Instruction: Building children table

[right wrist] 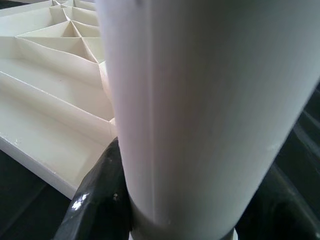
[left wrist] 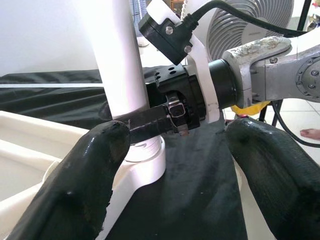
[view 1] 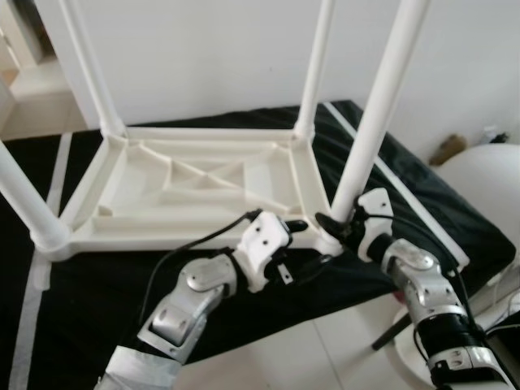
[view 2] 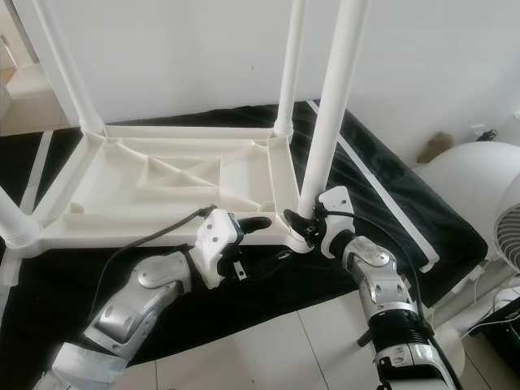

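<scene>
At the near right corner of the upturned table top (view 1: 195,191), right gripper (view 1: 340,227) pinches the base of the near leg (view 1: 375,114), fingers either side just above the socket; leg's long axis stands upright, tilting slightly. Left gripper (view 1: 294,229) hovers just beside the same corner, fingers (left wrist: 75,185) spread and holding nothing. Top lies ribs-up on a black cloth (view 1: 422,195), three more legs seated, pale wall behind, fan (view 2: 508,219) to the right
</scene>
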Robot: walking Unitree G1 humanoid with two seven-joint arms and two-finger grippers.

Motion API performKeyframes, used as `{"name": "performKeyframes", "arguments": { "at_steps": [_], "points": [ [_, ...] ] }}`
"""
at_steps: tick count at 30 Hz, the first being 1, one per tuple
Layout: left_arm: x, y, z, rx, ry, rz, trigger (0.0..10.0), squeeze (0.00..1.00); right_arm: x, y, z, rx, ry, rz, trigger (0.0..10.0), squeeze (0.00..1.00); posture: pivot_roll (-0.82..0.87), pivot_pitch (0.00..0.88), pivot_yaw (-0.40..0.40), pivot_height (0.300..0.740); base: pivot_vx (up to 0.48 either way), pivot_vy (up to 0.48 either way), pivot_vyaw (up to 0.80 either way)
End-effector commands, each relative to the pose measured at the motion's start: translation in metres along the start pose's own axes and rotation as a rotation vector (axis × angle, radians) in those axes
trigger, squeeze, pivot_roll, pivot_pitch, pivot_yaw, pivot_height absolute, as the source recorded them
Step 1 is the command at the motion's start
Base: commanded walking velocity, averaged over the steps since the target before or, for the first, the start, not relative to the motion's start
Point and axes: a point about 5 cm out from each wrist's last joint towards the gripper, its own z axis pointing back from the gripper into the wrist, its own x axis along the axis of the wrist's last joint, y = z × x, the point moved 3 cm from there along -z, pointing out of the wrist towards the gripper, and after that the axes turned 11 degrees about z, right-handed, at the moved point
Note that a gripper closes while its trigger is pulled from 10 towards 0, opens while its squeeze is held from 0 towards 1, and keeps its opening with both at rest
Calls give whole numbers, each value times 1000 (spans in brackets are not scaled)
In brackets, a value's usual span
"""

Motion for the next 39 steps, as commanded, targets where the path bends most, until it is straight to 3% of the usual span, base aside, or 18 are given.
{"name": "performKeyframes", "arguments": {
  "at_steps": [1, 11, 24, 29, 33, 37, 39],
  "points": [
    [-2, 6, 1, 45, 3, -5, 10000, 0, -6, 0, 1, -9, 25, -12, 10000, 0, -54, 18, -15, 740, 0, 0, 0],
    [-2, 7, 1, 65, 3, -22, 10000, 0, -2, -2, 1, -144, 30, -48, 10000, 0, -51, 24, -18, 740, 0, 0, 0],
    [-3, 7, 1, 59, 14, -19, 10000, 0, 1, -12, 4, -439, 81, -157, 10000, 0, -57, 29, -11, 740, 0, 0, 0],
    [-5, 2, 2, 29, 22, 9, 10000, 0, 2, 6, 1, -557, 97, -248, 10000, 0, -55, 35, -13, 740, 0, 0, 0],
    [-5, 2, 2, 27, 24, 13, 10000, 0, 2, 13, 0, -590, 106, -276, 10000, 0, -53, 35, -16, 740, 0, 0, 0],
    [-5, 2, 2, 35, 19, 16, 10000, 0, 1, 26, 3, -754, 145, -306, 10000, 0, -45, 36, -21, 740, 0, 0, 0],
    [-5, 2, 2, 34, 18, 17, 10000, 0, 1, 27, 4, -771, 151, -306, 10000, 0, -46, 36, -20, 740, 0, 0, 0]
  ]
}}
